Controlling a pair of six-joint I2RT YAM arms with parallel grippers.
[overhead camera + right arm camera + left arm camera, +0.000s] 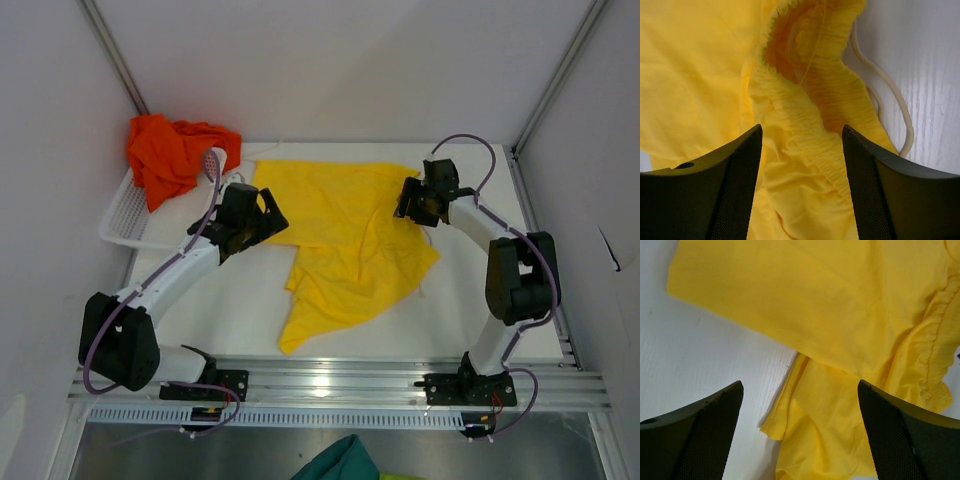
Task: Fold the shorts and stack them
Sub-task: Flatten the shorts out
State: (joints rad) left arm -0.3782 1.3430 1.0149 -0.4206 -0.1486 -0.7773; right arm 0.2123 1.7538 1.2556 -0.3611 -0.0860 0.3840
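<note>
You are early on: nothing is folded or stacked yet. The yellow shorts (350, 240) lie rumpled on the bench (230, 310) just right of the basket (125, 215), and the orange shorts (170, 155) are heaped on that basket's far end. Your left fingers (700, 440) stand wide apart above the yellow cloth. Your right fingers (715, 195) are apart too, astride the waistband (805, 115), pinching nothing.

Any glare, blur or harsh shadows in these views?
Top external: even light, glare spot on the aluminium rail, yellow shorts sharp. Left wrist: shorts crisp, fingers dark. Right wrist: waistband sharp, white drawstring faint against the bright table.
</note>
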